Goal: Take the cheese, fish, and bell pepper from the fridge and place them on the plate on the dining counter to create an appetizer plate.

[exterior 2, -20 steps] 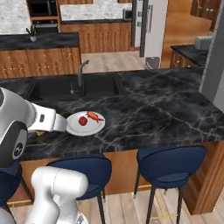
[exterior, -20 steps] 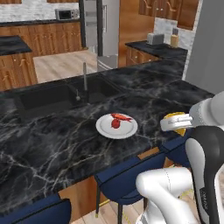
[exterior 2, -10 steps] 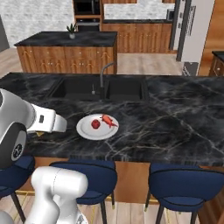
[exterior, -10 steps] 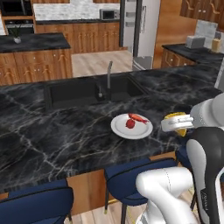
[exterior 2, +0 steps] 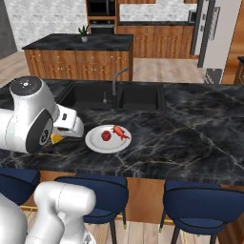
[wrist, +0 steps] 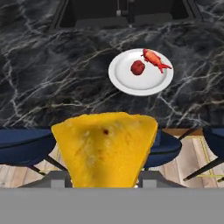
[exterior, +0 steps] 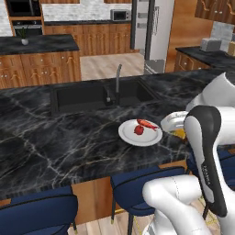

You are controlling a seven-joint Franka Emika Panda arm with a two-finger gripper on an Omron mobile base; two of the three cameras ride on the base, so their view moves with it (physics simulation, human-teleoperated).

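My gripper [wrist: 105, 177] is shut on the cheese [wrist: 105, 148], a yellow-orange wedge that shows between the fingertips in the hand view. The white plate [wrist: 127, 83] lies ahead on the dining counter [wrist: 52, 78], with the round dark red bell pepper [wrist: 138, 67] and the red-orange fish [wrist: 154, 58] on it. In the left base view the gripper [exterior: 176, 131] and a sliver of cheese [exterior: 180, 134] hang just right of the plate [exterior: 131, 137]. In the right base view the gripper [exterior 2: 64, 133] holds the cheese [exterior 2: 56, 138] left of the plate [exterior 2: 97, 144], near the counter's front edge.
A black sink [exterior: 98, 94] with a faucet [exterior: 117, 78] is set in the counter behind the plate. Blue stools [exterior 2: 90, 193] stand under the front edge. The fridge [exterior: 153, 32] stands far back, and a second dark-topped island [exterior 2: 78, 43] lies beyond the sink.
The base has driven along the counter, so the whole scene shifted in both base views and the plate now sits close by the gripper. The cheese stays in the jaws.
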